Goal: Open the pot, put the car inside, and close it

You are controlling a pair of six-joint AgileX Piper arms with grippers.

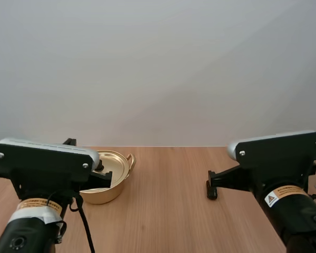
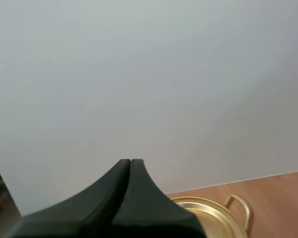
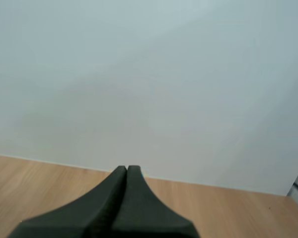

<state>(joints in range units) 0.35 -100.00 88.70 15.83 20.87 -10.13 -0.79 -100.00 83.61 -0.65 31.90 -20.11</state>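
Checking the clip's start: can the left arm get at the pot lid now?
Probably yes: the left gripper, shut, sits close to the lid with nothing between; it must open first.

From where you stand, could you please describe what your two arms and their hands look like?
My left arm and right arm are black with silver-grey covers and yellow-and-white warning labels. The left hand and right hand each have two matte black tapered fingers.

No wording can be read. An orange-and-white sticker (image 1: 285, 193) is seen on the right arm (image 1: 300, 217), with a warning triangle (image 1: 270, 199) at one end (its print is too small to be made out). A similar orange sticker (image 1: 39, 204) is borne by the left arm (image 1: 21, 237), equally illegible.
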